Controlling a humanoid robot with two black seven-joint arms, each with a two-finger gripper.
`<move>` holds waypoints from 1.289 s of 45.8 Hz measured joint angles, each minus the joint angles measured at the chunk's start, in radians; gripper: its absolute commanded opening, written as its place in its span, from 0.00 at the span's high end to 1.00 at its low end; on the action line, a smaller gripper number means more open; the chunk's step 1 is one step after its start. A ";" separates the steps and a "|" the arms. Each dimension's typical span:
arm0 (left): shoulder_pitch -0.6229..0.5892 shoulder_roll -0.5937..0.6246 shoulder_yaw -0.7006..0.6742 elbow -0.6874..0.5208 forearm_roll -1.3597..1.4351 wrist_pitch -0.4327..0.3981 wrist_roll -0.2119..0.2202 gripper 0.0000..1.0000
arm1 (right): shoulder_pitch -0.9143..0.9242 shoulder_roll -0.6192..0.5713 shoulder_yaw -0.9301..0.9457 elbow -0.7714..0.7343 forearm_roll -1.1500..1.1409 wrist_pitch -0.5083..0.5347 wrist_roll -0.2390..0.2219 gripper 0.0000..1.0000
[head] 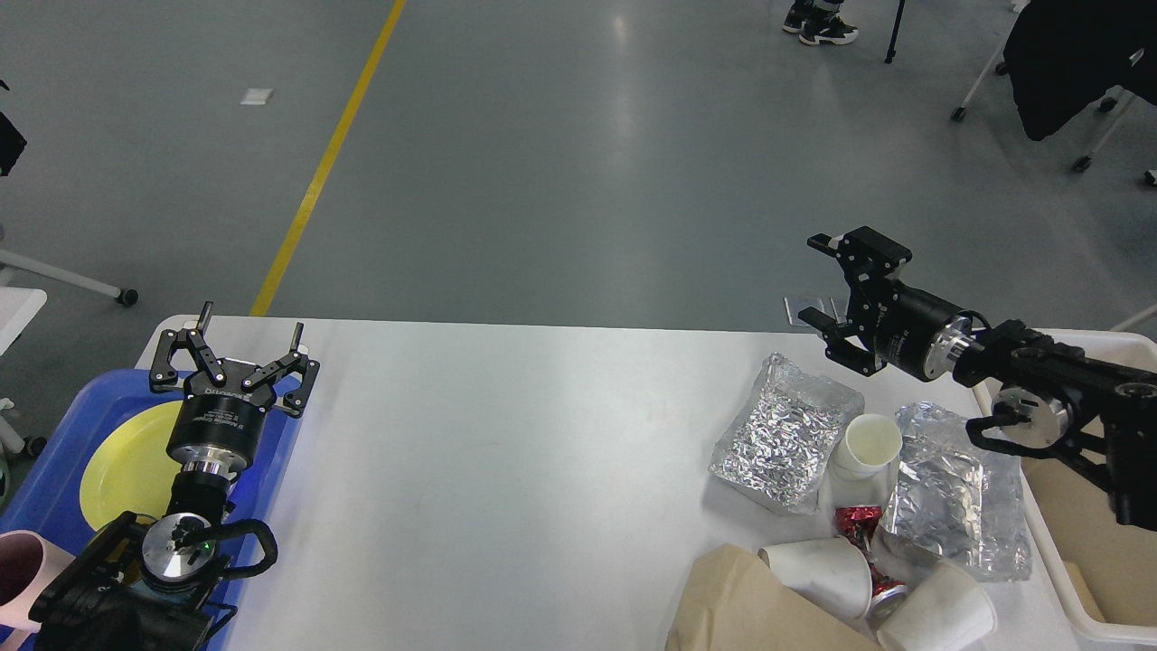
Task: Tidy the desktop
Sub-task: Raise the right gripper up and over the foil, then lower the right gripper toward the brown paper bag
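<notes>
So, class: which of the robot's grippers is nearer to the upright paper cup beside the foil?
Right. The right gripper hangs open above and just beyond the cup, near the desktop's far edge. The left gripper is open far across the desktop, over the blue tray.

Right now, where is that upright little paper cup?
In the head view, the upright paper cup stands on the desktop's right side, between two crumpled foil sheets.
</notes>
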 measured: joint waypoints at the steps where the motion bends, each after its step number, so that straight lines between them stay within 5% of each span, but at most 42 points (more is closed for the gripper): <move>1: 0.000 0.000 0.000 0.000 0.000 0.000 0.000 0.04 | 0.038 -0.002 -0.060 0.000 0.000 0.000 0.000 0.00; 12: 0.000 0.000 0.000 0.000 0.000 0.000 0.000 0.04 | 0.500 0.112 -0.780 0.018 0.050 0.045 -0.003 0.00; 23: 0.000 0.000 0.000 0.000 0.000 -0.001 0.000 0.04 | 0.831 0.382 -1.173 0.104 0.188 0.308 -0.015 0.00; 29: 0.000 0.000 0.000 0.000 -0.001 -0.001 0.000 0.04 | 1.007 0.458 -1.245 0.223 0.192 0.384 -0.077 0.00; 36: 0.000 0.000 0.000 0.000 0.000 -0.001 0.000 0.04 | 1.163 0.471 -1.255 0.370 0.203 0.430 -0.321 0.00; 40: 0.000 0.000 0.000 0.000 0.000 -0.001 0.000 0.04 | 1.242 0.465 -1.259 0.452 0.205 0.441 -0.399 0.00; 59: 0.002 0.000 -0.002 0.000 0.000 -0.005 0.000 0.04 | 1.414 0.423 -1.184 0.726 0.208 0.528 -0.421 0.00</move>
